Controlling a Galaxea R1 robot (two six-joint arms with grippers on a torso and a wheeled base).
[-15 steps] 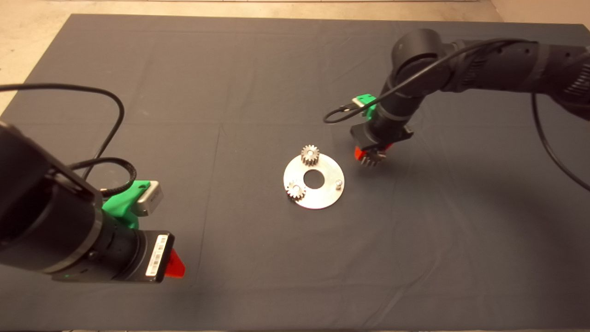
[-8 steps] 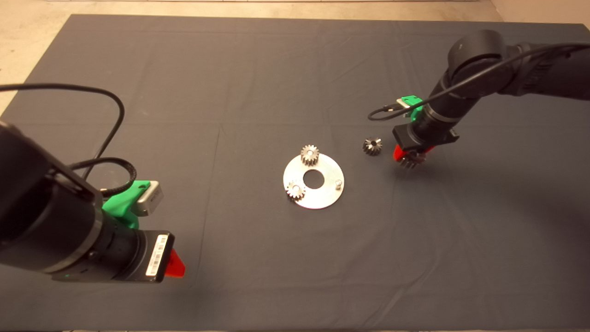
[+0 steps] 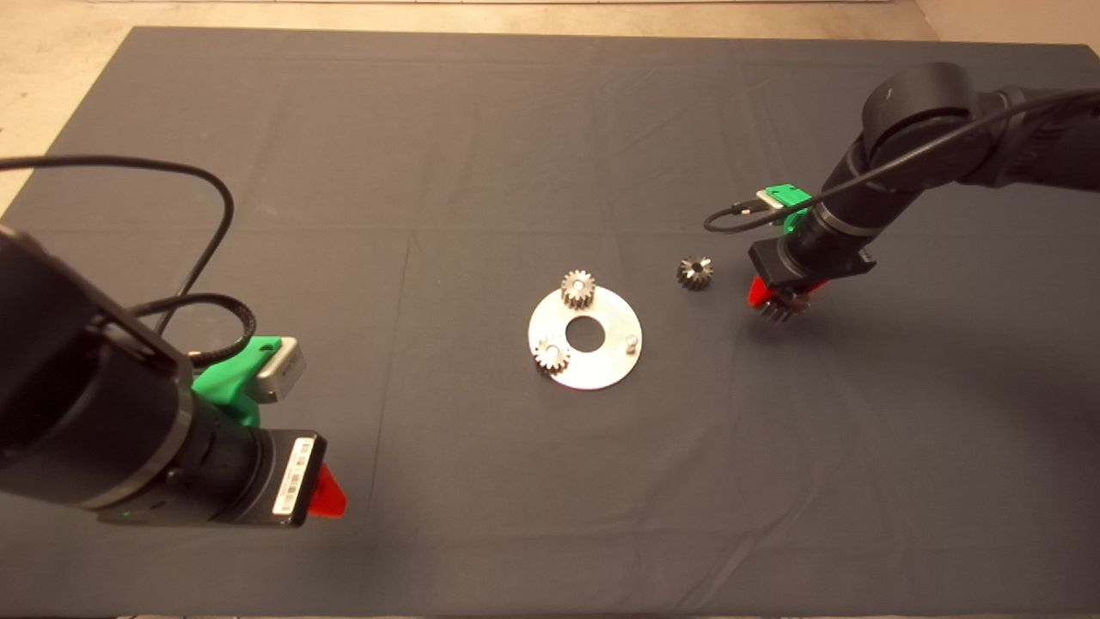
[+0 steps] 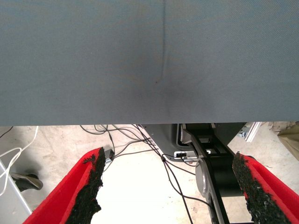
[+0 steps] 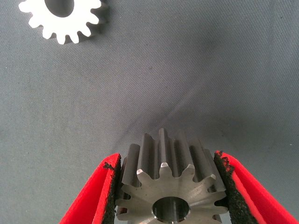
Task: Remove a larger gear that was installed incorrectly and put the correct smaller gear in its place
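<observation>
The larger gear (image 3: pixel 780 306) (image 5: pixel 170 186), dark steel and chunky, sits between the red fingers of my right gripper (image 3: pixel 776 297) (image 5: pixel 166 159), which is shut on it low over the mat, right of the plate. The smaller gear (image 3: pixel 694 273) (image 5: pixel 63 16) lies loose on the mat between that gripper and the round silver plate (image 3: pixel 601 370). Two small pinions (image 3: pixel 578 288) (image 3: pixel 551 354) sit on the plate, and one peg (image 3: pixel 632 342) stands bare. My left gripper (image 3: pixel 325 494) (image 4: pixel 170 191) waits open at the lower left, holding nothing.
The dark mat (image 3: pixel 430 172) covers the table, with its front edge (image 4: pixel 140 122) and floor cables showing in the left wrist view. A black cable (image 3: pixel 206 189) loops over the mat's left side.
My right gripper has carried the larger gear to the right, away from the plate. The smaller gear, hidden under the arm a second ago, now shows on the mat. The left arm has stayed still.
</observation>
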